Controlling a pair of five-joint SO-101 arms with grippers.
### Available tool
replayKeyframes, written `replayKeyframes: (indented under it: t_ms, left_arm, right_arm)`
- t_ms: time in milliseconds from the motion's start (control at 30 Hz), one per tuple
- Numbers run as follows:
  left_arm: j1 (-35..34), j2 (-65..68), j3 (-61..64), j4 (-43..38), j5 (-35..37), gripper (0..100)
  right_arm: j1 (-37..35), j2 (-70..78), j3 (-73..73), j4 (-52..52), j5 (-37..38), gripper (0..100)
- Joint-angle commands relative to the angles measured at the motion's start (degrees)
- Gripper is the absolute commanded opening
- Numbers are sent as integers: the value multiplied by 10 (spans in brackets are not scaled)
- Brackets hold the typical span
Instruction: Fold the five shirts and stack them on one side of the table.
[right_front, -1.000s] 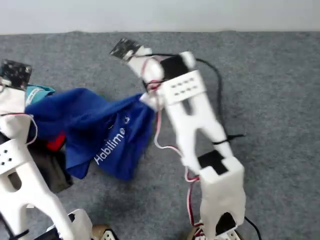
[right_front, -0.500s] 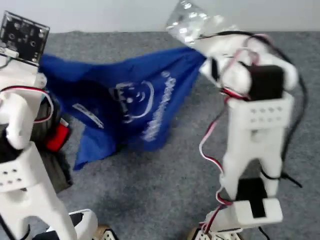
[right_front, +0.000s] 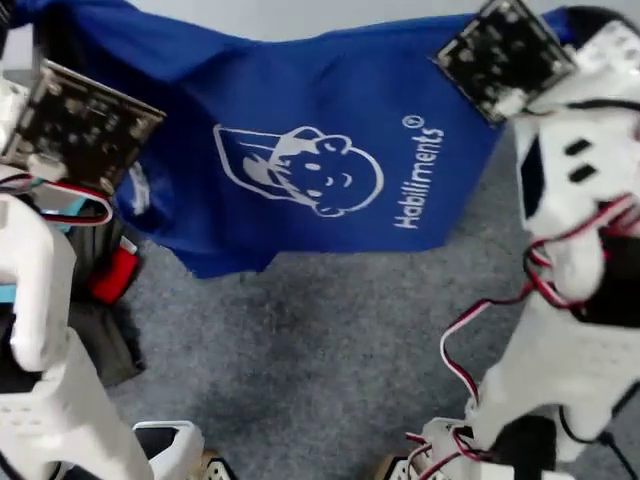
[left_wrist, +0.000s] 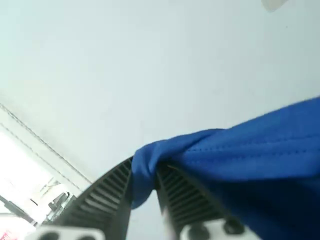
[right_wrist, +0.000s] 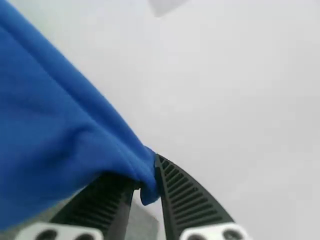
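A blue shirt (right_front: 300, 160) with a white cartoon print hangs stretched wide in the air above the grey table (right_front: 330, 350), held up by both arms. My left gripper (left_wrist: 144, 186) is shut on one bunched corner of the blue shirt (left_wrist: 240, 155). My right gripper (right_wrist: 145, 192) is shut on the opposite corner of the blue shirt (right_wrist: 55, 130). In the high view the left arm (right_front: 45, 250) stands at the left edge and the right arm (right_front: 575, 250) at the right edge. Both wrist views face a pale wall.
A heap of other shirts (right_front: 100, 290), with red, dark and teal cloth showing, lies at the table's left side beside the left arm. Red and white cables (right_front: 460, 340) hang along the right arm. Bare grey table lies under the blue shirt.
Both arms have risen and moved apart. The blue shirt went from a bunched heap on the table to hanging spread out high between the two grippers.
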Motion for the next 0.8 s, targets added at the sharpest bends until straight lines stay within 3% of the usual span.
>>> replayKeyframes:
  t_ms: [0, 233, 433, 633, 767]
  left_arm:
    - [4, -13, -19, -24, -25, 14]
    - [3, -10, -50, -36, -42, 14]
    - [4, -14, -71, -39, -111, 14]
    - [3, -14, -151, -31, -111, 15]
    - [3, -14, -190, 24, -111, 15]
  right_arm:
    - [29, -36, -29, -15, 5, 9]
    - [76, -77, -28, -73, 5, 9]
    - [93, -87, -25, -56, 4, 9]
    - [94, -114, -25, -26, 4, 9]
    - [90, -126, -25, 12, 4, 9]
